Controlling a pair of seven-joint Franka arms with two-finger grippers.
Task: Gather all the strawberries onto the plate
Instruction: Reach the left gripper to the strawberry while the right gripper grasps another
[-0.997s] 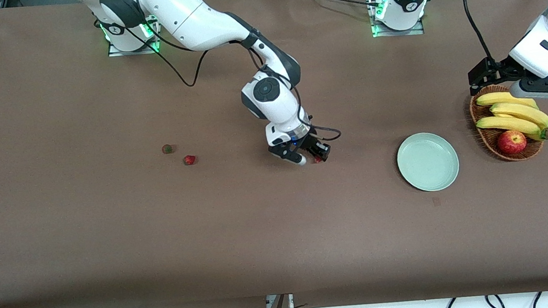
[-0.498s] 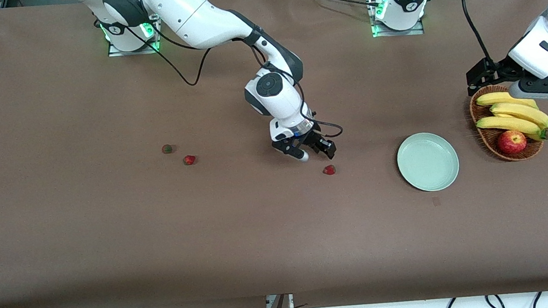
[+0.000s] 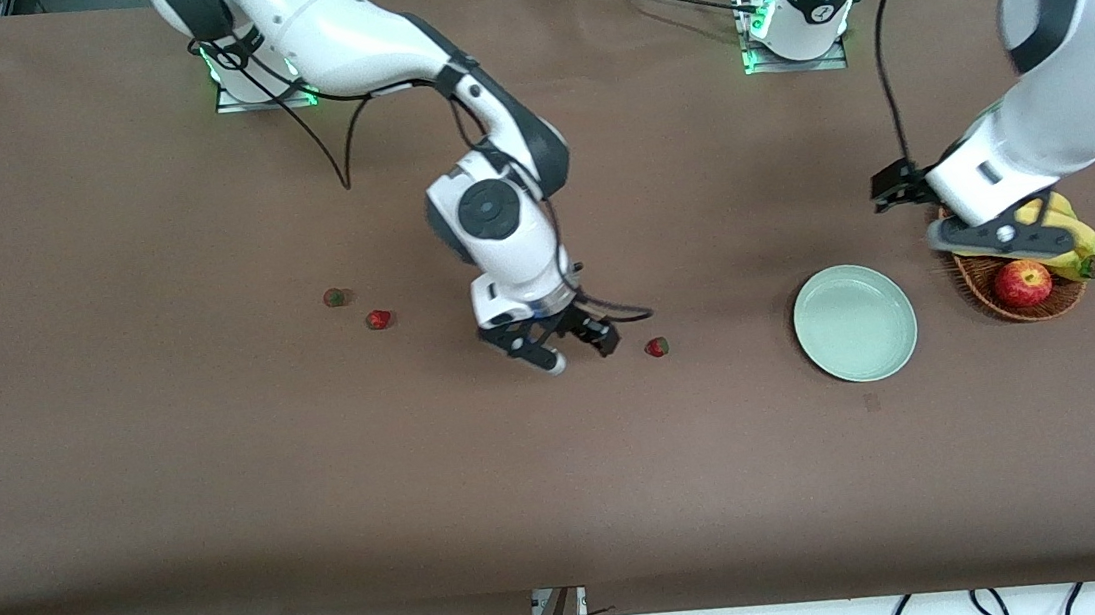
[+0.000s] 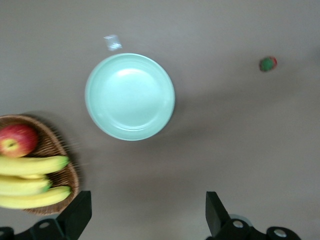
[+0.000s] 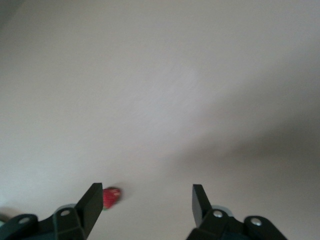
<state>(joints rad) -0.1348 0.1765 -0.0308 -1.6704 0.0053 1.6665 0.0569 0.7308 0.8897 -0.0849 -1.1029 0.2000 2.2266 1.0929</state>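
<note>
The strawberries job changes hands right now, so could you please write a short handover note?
Right claw: open, empty, over the table beside the dropped strawberry.
Left claw: open, empty, over the wicker basket past the plate.
Other two strawberries lie on the table toward the right arm's end.
Done: nothing is in the plate.
Left: all three berries.

Left arm covering most of the bananas (image 3: 1068, 232), basket (image 3: 1009, 298) partly hidden
</note>
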